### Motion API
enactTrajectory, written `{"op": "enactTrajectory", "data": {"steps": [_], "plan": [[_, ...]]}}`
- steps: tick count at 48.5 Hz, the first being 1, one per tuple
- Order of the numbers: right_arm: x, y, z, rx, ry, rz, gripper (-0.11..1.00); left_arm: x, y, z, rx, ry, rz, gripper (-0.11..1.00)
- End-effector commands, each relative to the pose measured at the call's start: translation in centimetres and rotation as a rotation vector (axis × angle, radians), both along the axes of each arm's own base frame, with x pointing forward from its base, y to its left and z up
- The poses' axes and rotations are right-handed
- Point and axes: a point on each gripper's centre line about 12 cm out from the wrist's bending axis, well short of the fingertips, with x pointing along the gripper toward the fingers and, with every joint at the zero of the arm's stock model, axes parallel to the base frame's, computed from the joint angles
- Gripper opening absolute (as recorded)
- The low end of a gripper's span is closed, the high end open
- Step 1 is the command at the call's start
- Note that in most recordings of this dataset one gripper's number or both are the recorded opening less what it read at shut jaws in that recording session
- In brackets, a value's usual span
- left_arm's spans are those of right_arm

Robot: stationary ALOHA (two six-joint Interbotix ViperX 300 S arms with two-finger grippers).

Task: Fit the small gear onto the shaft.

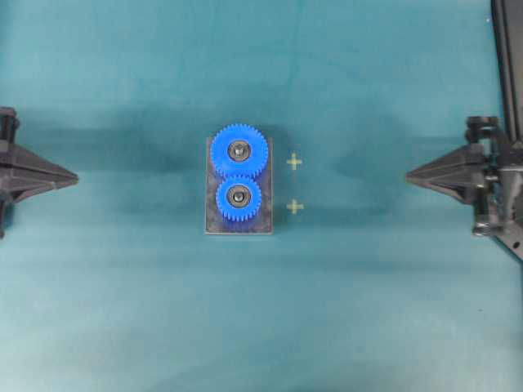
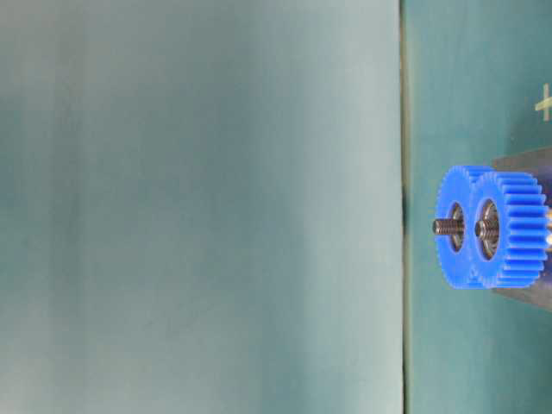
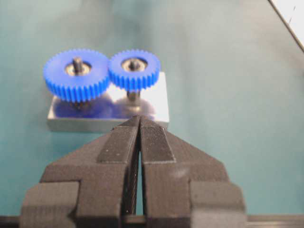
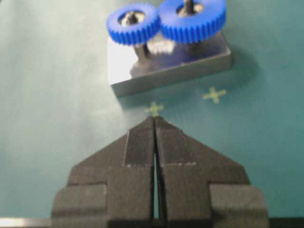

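Already small gear (image 1: pixel 239 196) on shaft (image 3: pixel 133 96)

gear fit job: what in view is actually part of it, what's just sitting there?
Part of the job:
- small gear, seated on its pin
- shaft, visible under that gear
- plate carrying the shaft

Just there:
- larger blue gear, meshed beside it on the same plate
- two yellow cross marks on the mat
- left gripper and right gripper, both shut, empty, clear of the plate
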Motion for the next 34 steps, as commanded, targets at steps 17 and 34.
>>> {"op": "enactTrajectory", "data": {"steps": [17,34], "plan": [[-2.2,-0.1,-0.6,0.002,0.003,-0.020,-0.01,-1.0,0.0,-0.5,-0.006,-0.038,0.002,0.00],[-2.1,-0.1,-2.4,0.082,0.116,-0.042,-0.01,-1.8,0.1,-3.1,-0.062,0.028,0.010,0.00]]}}
